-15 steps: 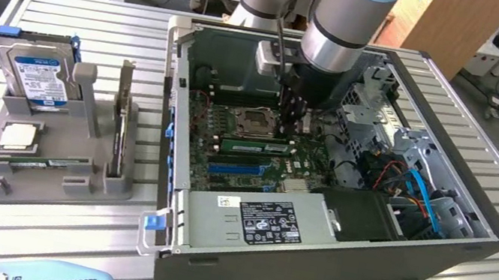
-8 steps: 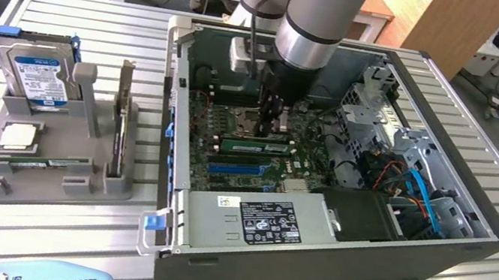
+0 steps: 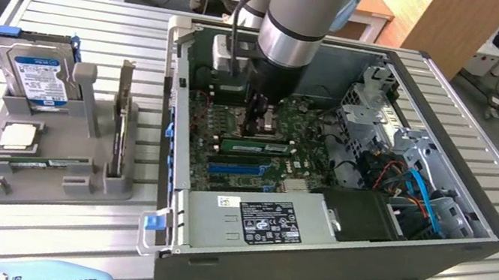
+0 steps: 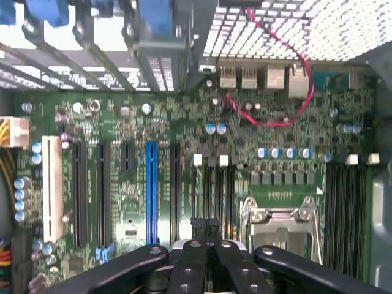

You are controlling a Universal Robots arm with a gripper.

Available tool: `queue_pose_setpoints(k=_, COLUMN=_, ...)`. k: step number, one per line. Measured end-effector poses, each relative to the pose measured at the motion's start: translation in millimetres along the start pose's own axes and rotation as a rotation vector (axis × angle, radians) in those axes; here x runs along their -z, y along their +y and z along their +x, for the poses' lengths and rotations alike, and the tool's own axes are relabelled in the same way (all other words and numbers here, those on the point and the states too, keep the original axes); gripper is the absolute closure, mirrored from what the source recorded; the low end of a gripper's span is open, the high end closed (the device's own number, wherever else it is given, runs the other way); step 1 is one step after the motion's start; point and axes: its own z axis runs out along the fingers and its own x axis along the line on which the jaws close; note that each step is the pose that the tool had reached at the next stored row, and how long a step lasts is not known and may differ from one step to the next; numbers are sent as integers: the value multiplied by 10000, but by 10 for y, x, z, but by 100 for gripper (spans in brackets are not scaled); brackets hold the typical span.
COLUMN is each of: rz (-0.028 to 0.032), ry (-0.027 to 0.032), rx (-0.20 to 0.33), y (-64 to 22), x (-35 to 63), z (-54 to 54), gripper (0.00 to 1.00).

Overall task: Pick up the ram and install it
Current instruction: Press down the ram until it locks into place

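The ram (image 3: pixel 255 143), a long green stick, stands on edge in a slot of the motherboard (image 3: pixel 232 118) inside the open computer case. My gripper (image 3: pixel 256 127) reaches down into the case just behind the ram's middle, very close to it; whether they touch I cannot tell. In the wrist view my black fingers (image 4: pixel 195 254) are shut together, my gripper (image 4: pixel 205 223) hanging right over the row of narrow black memory slots (image 4: pixel 214 190) beside the processor socket (image 4: pixel 278 223). Nothing shows between the fingers.
The case walls (image 3: pixel 309 272) ring the motherboard, with a power supply (image 3: pixel 261 222) at the front and drive cages and blue cables (image 3: pixel 423 196) at the exterior view's right. A grey holder (image 3: pixel 50 183) at the exterior view's left carries a hard drive (image 3: pixel 37 74), a square chip (image 3: pixel 19 137) and an upright card (image 3: pixel 120 115).
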Motion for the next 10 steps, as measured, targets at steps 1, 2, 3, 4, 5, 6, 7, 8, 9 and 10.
queue_pose_setpoints(k=1, rz=0, ry=0, rx=0, y=0, x=0, z=0, gripper=90)
queue_pose_setpoints(k=2, rz=0, ry=0, rx=2, y=0, x=0, z=1, gripper=90)
queue_pose_setpoints(k=3, rz=0, ry=0, rx=2, y=2, x=-5, z=1, gripper=90)
queue_pose_setpoints(k=4, rz=0, ry=1, rx=2, y=3, x=-15, z=2, gripper=90)
queue_pose_setpoints(k=5, rz=0, ry=1, rx=2, y=3, x=-26, z=3, gripper=90)
queue_pose_setpoints(k=6, rz=1, ry=0, rx=1, y=3, x=-47, z=3, gripper=90)
queue_pose_setpoints(k=7, rz=1, ry=0, rx=2, y=3, x=-57, z=4, gripper=90)
queue_pose_setpoints(k=8, rz=1, ry=1, rx=1, y=2, x=-66, z=5, gripper=90)
queue_pose_setpoints(k=9, rz=1, ry=0, rx=1, y=2, x=-76, z=5, gripper=90)
queue_pose_setpoints(k=10, rz=1, ry=0, rx=1, y=2, x=-86, z=6, gripper=90)
